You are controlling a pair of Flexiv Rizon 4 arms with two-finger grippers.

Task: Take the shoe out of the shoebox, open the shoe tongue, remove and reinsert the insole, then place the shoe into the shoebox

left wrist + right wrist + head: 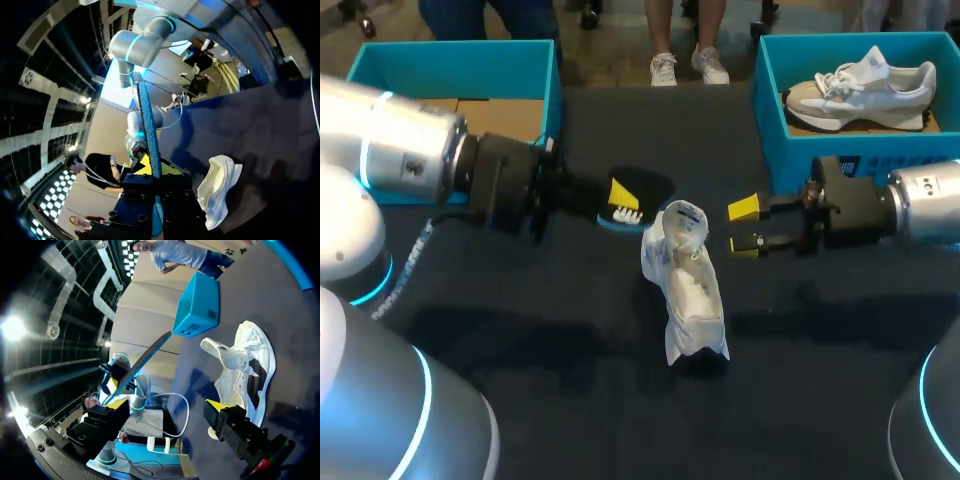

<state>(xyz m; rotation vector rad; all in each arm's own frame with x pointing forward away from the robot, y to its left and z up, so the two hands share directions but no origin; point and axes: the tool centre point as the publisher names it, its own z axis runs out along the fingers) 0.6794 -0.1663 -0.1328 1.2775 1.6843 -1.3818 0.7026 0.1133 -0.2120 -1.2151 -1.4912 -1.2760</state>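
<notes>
Looked down on a broad dark cloth-covered table (pixel 570 400), with two silver-and-black arms entering low from the sides: left arm (pixel 400 150), right arm (pixel 920 205). Noted two open teal cardboard boxes along the far edge. The left shoebox (pixel 450 70) was bare down to its brown floor, and was judged to be the one awaiting the shoe. The right shoebox (pixel 767 90) held a beige-and-white trainer (pixel 860 90) resting on its sole. Found the task's white lace-up shoe (pixel 685 285) out of both boxes, in the middle of the table. Placed it between the two grippers and a little nearer than them, toe toward the far side, mouth toward the near edge. Took the tongue to be pulled up, apparently to leave the opening free. Saw the flat dark insole with a blue edge (pixel 640 190) outside the shoe, just far-left of its mouth and raised off the cloth. Saw it pinched at one end by the left gripper (pixel 623 203), fingers closed on it from both sides, probably poised there for feeding back in. Found the right gripper (pixel 747 226) just right of the shoe's mouth, fingers spread wide around nothing, likely stationed to steady the collar. Judged removal done, with reinsertion and boxing not yet done.
</notes>
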